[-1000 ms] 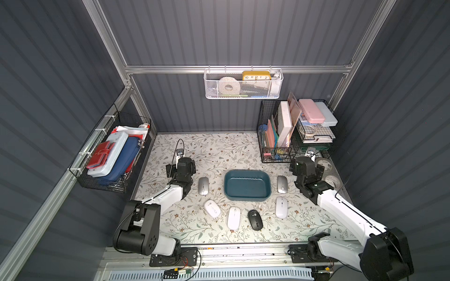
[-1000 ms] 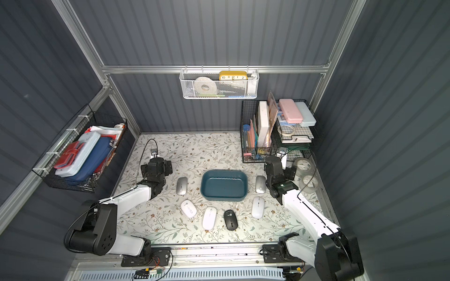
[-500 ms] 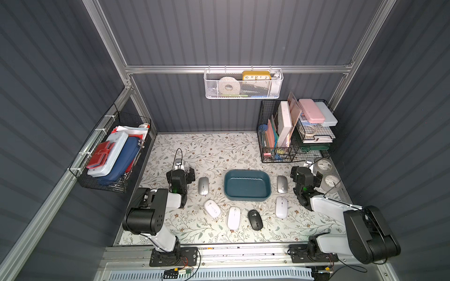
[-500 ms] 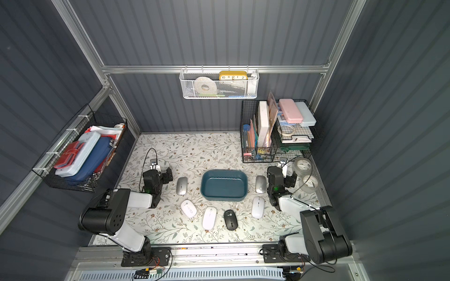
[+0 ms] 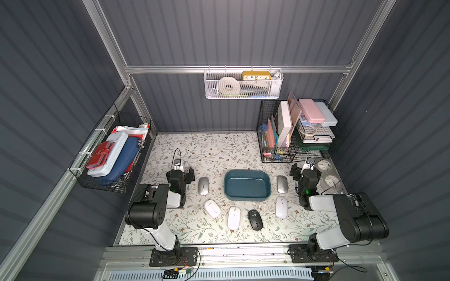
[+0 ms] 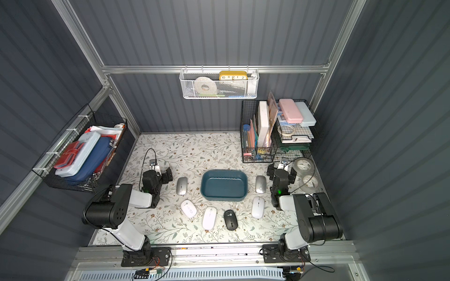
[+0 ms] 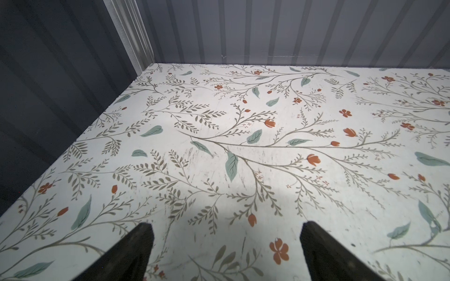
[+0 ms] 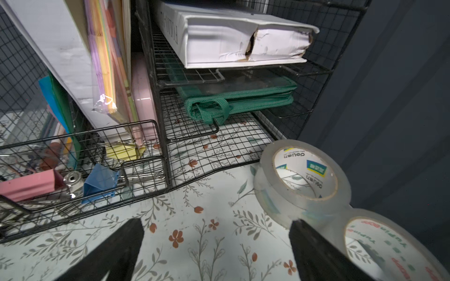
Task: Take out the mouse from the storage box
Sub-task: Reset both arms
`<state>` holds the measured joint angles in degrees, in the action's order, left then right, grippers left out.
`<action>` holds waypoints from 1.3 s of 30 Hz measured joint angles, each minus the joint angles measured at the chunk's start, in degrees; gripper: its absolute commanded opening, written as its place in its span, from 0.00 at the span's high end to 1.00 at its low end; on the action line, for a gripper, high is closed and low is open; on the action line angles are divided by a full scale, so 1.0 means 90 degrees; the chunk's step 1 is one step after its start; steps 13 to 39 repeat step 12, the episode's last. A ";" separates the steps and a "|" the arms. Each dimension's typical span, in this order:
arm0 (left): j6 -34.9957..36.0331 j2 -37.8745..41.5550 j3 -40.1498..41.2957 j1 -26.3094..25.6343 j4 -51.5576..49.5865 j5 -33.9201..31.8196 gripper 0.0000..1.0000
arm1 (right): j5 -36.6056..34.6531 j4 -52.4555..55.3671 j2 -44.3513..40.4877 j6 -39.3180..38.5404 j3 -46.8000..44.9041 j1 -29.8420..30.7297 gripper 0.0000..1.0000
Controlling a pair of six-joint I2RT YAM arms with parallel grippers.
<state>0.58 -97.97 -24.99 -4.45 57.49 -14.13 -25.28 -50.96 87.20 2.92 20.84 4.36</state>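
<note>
The storage box (image 5: 247, 186) (image 6: 224, 185), a shallow dark teal tub, sits mid-table, and its inside shows bare in both top views. Several mice lie on the table around it: a silver mouse (image 5: 203, 185) to its left, another silver one (image 5: 282, 184) to its right, and white ones (image 5: 212, 208) (image 5: 234, 218) (image 5: 281, 207) and a black one (image 5: 255, 219) in front. My left gripper (image 5: 180, 173) (image 7: 226, 225) stands open, low over bare table left of the silver mouse. My right gripper (image 5: 305, 171) (image 8: 215, 222) is open and empty too, right of the box.
Two clear tape rolls (image 8: 302, 180) (image 8: 389, 248) lie right beside my right gripper, one fingertip (image 8: 306, 233) close to them. A black wire organizer (image 5: 292, 136) full of stationery stands just behind. A wire basket (image 5: 114, 155) hangs on the left wall, a white mesh basket (image 5: 243, 84) at the back.
Both arms have folded back, their elbows rising over the front rail. The grippers drew slightly toward the front and stayed open. The mice and box have not moved.
</note>
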 measured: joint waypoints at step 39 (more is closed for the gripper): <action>-0.0024 0.0000 -0.0134 0.0170 -0.0068 0.0272 0.01 | 0.0476 -0.0236 0.0204 0.0080 0.0012 -0.0170 0.01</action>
